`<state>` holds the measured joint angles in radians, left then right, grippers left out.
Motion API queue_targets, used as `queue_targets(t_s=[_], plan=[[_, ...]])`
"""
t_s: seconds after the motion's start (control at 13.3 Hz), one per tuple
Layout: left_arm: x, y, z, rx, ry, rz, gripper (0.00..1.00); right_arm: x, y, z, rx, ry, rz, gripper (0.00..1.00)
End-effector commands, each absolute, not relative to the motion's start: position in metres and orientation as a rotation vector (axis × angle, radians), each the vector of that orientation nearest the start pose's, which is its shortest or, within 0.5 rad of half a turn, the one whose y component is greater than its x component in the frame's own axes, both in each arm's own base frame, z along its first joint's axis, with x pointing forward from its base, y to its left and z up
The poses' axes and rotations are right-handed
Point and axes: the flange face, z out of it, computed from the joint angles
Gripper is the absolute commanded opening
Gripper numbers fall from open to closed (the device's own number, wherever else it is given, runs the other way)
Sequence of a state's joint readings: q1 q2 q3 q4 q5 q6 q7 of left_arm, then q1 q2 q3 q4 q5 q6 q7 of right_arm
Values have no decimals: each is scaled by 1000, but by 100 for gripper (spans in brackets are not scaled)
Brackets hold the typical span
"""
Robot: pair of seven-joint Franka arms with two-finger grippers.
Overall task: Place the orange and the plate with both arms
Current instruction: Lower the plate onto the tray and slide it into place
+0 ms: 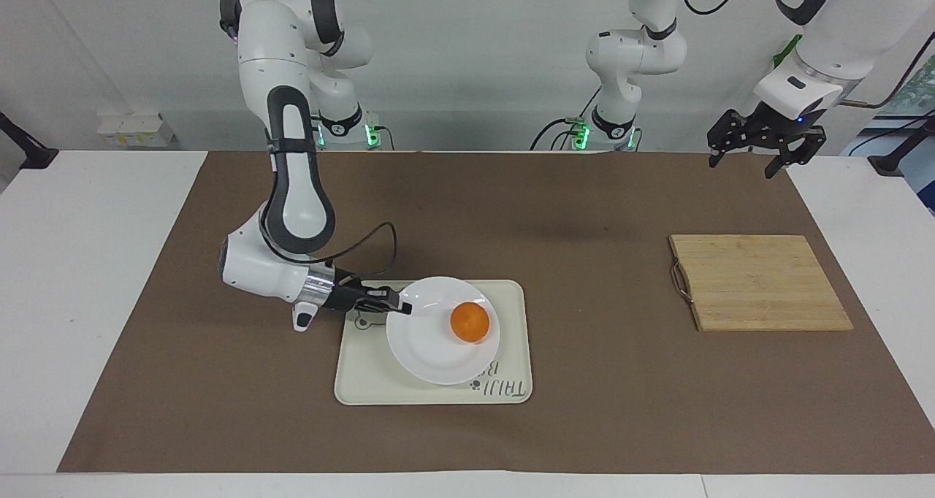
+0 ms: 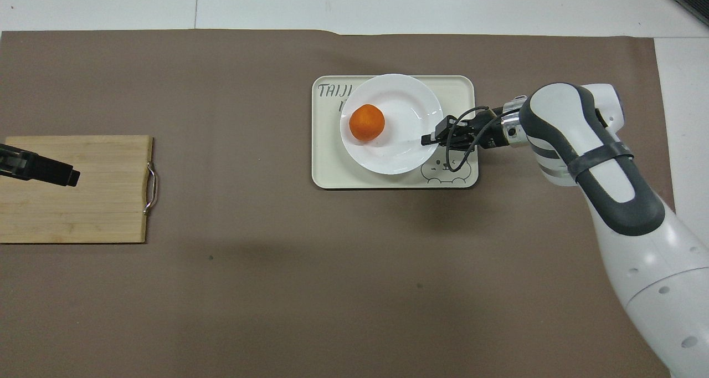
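White plate (image 1: 442,341) with orange (image 1: 469,321) sat on your tray (image 1: 365,381), right tool (image 1: 400,309) clenched on its rim; left tool (image 1: 756,147) waited released; next, let go gently.

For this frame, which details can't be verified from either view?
- Whether the plate rests flat on the tray or hangs just above it: neither view shows its underside.
- Part of the tray's printed lettering: the plate covers it in both views.
- Left gripper: the overhead view's edge cuts off all but one fingertip.
- Right gripper is shut on the plate's rim; the lower finger is hidden under the rim.
- Underside of the orange.
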<state>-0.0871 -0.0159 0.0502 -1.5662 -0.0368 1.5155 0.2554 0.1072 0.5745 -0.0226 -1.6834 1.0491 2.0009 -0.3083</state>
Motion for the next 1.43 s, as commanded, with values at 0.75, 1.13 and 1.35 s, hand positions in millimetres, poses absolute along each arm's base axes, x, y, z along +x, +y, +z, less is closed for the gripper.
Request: queue_targets(t_s=[0.75,1.13,1.35], plan=[[535,-26,633,-3164,453,55,100,661,95,269,-2309,198,112,100],[530,-24,639,-3162,456,48,100,667,83,293,-2364,165,69,100],[525,-20,642,-3166,438,57,100,669,75,313,-2429,116,37,100]])
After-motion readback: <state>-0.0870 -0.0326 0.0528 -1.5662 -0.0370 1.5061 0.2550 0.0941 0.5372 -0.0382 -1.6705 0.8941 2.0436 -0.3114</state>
